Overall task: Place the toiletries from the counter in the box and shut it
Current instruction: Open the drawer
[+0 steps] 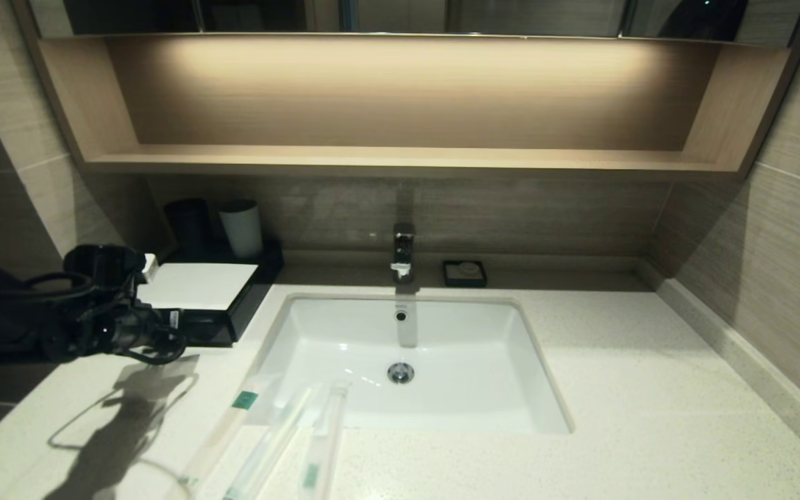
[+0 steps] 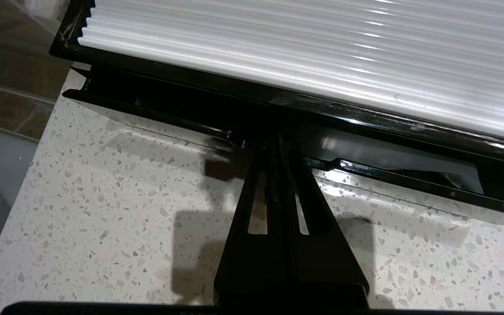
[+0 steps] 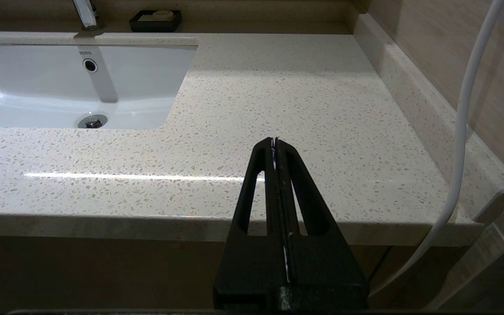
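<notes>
Three toiletries in translucent wrappers with green labels (image 1: 233,427) (image 1: 271,444) (image 1: 323,448) lie side by side on the speckled counter (image 1: 650,417), at its near edge in front of the sink. The black box with the white top (image 1: 198,285) stands at the back left. My left gripper (image 1: 179,337) is shut, and its tips (image 2: 274,142) are at the notch in the box's drawer front (image 2: 409,181). The drawer stands a little way out, with a gap above its front. My right gripper (image 3: 274,141) is shut and empty over the counter's front right edge.
A white sink (image 1: 407,417) with a faucet (image 1: 403,250) is set in the middle of the counter. A small black soap dish (image 1: 464,273) sits behind it. A black cup (image 1: 188,226) and a white cup (image 1: 242,228) stand behind the box. A wooden shelf (image 1: 400,160) hangs above.
</notes>
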